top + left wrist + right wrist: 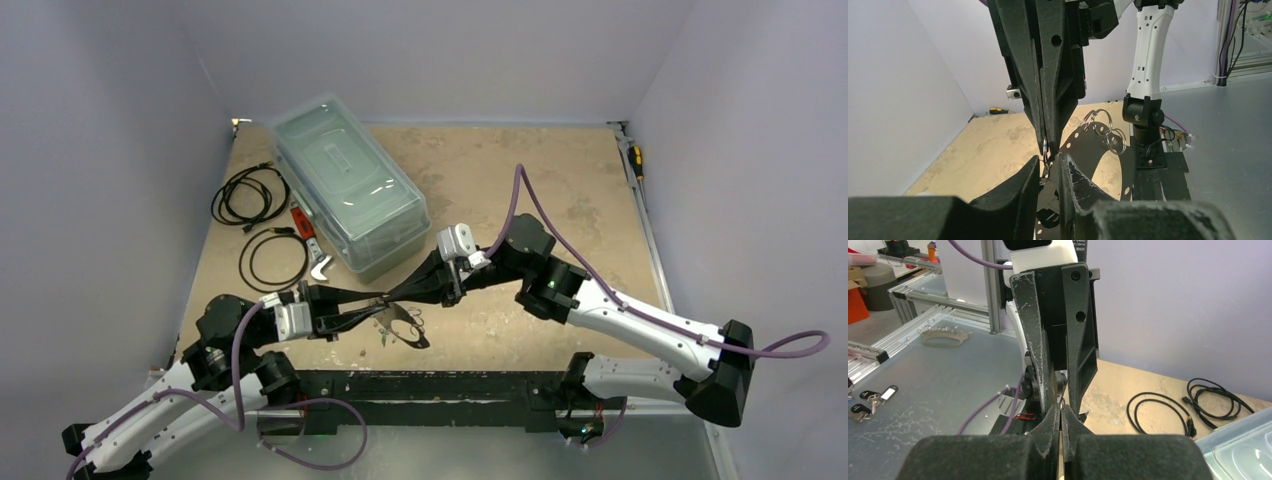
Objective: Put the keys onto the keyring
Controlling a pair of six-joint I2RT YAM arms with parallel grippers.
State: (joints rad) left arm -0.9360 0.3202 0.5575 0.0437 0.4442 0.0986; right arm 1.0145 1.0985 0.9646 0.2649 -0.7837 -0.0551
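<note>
The keyring (1082, 147) hangs over the near part of the worktop (500, 180). The right pincer (1044, 147) is closed and pinches its rim. The left pincer (1049, 161) straddles that spot with its fingers slightly apart; I cannot tell if it grips. The board is mottled tan, with pale walls (440, 50) on three sides. A clear lidded box (350, 185) sits close behind, black cables (250, 195) coiled to its left.

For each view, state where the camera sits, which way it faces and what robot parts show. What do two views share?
Top external: above and behind, looking down on the table; left arm and right arm show.
Left wrist: faces the right fingers and keyring; left fingers at bottom.
Right wrist: faces the left fingers and cables; right fingers at bottom.
Shared: both pairs of fingers.
</note>
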